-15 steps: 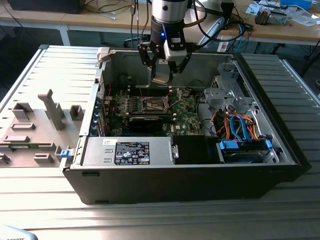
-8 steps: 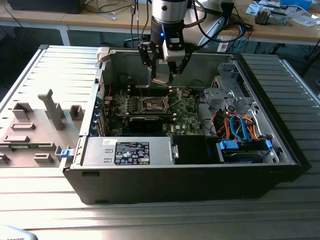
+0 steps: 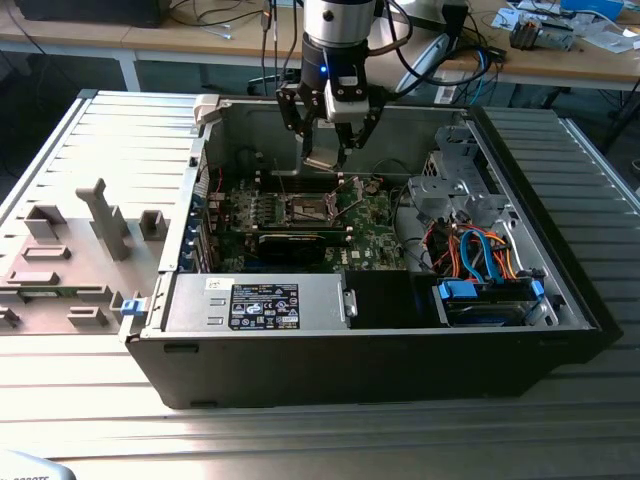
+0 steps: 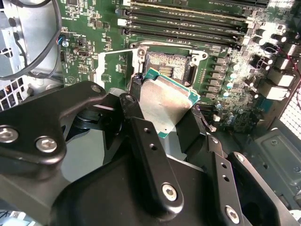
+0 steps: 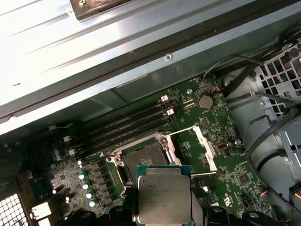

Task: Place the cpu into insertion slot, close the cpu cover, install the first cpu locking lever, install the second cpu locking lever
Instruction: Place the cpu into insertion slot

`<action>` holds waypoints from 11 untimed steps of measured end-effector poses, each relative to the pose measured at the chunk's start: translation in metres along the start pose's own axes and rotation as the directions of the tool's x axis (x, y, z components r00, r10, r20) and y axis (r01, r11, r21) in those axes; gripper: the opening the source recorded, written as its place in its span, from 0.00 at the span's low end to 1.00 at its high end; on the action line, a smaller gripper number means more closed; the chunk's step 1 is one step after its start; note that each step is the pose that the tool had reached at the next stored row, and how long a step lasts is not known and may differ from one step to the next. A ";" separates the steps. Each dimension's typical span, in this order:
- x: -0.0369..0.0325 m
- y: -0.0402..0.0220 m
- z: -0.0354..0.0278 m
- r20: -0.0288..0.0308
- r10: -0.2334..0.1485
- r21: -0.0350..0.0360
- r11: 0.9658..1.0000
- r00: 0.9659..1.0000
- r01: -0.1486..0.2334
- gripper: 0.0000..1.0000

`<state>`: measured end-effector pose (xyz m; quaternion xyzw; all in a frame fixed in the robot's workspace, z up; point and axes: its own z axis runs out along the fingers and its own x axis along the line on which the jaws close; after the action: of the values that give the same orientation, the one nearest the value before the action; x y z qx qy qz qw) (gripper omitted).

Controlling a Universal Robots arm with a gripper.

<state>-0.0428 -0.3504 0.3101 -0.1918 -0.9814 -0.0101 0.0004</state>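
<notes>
Gripper: closed on the cpu, black fingers clamped against two opposite edges of the chip.

Cpu: grey metal top facing both wrist views, green rim showing round it; tilted, not level. Held in the air inside the open computer case, above the motherboard and clear of it. In the first wrist view, just short of the insertion slot, overlapping its near edge but not seated.

Insertion slot: square, dark, bare contacts exposed, nothing in it.

Cpu cover: swung open and standing off to one side of the slot; silver frame with the green board visible through its window in the second wrist view. Thin wire lever raised beside it.

Memory slots: long dark rows on the far side of the slot from the gripper.

Power supply: silver box along the case's near wall in the exterior view. Blue and orange cables by the drive bay at the exterior view's right.

Slatted table under the case.
</notes>
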 end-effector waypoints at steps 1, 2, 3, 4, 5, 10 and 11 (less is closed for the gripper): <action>0.0000 0.0000 0.0000 0.000 0.001 0.000 1.000 1.000 -0.001 0.55; 0.0000 0.0000 0.0001 0.000 0.003 0.001 1.000 1.000 -0.003 0.55; 0.0000 0.0000 0.0001 0.001 0.006 0.001 1.000 1.000 -0.006 0.55; 0.0000 0.0000 0.0002 0.001 0.008 0.001 1.000 1.000 -0.008 0.55; 0.0000 0.0000 0.0002 0.001 0.009 0.002 1.000 1.000 -0.009 0.55; 0.0000 0.0000 0.0004 0.002 0.019 0.003 1.000 1.000 -0.019 0.55; 0.0000 0.0000 0.0005 0.002 0.021 0.004 1.000 1.000 -0.021 0.55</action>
<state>-0.0428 -0.3504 0.3096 -0.2023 -0.9793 -0.0081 -0.0001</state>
